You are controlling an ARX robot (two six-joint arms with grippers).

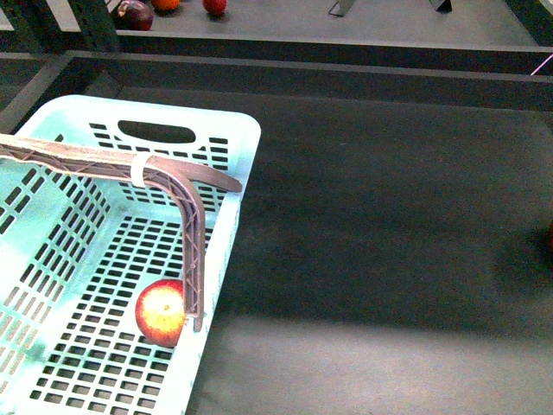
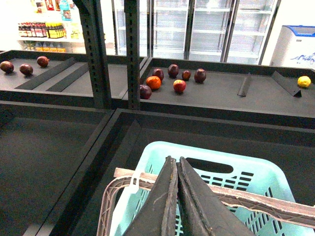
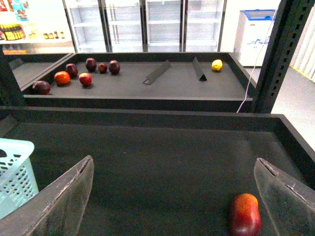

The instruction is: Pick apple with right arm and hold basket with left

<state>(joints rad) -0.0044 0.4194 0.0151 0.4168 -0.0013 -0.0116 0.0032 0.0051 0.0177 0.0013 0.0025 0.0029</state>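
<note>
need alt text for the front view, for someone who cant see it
A red and yellow apple lies inside a pale aqua slotted basket at the left of a dark tray, partly behind the basket's brown hoop handle. The rest of the tray is bare but for a red fruit cut off at the right edge, and neither gripper shows in this view.

A shop: beyond the left gripper, dark produce bins hold loose fruit, with glass-door fridges and stocked shelves farther back.

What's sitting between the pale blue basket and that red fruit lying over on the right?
Nothing: only bare dark shelf floor lies between the basket and the red fruit, as the right wrist view shows.
</note>
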